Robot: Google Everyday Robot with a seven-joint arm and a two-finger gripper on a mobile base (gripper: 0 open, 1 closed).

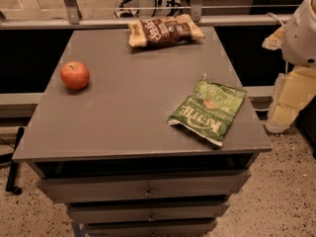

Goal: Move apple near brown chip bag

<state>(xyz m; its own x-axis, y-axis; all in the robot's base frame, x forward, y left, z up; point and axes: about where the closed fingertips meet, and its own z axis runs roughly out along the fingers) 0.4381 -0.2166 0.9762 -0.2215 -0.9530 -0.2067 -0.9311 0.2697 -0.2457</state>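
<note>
1. Camera view: the apple (75, 75) sits on the left of the grey cabinet top (123, 117), well apart from the brown chip bag (164, 31) at the far edge.
2. The green Kettle bag (208, 110) lies near the right edge.
3. The gripper (289, 100) hangs beyond the right edge; it is open.

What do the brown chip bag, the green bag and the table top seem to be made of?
The brown chip bag: probably plastic film, slightly glossy and crinkled. The green Kettle bag: likely the same film, creased, with a sheen. The table top: flat matte grey, perhaps painted wood or laminate; I cannot tell which. The gripper hangs beside the table's right edge.
</note>
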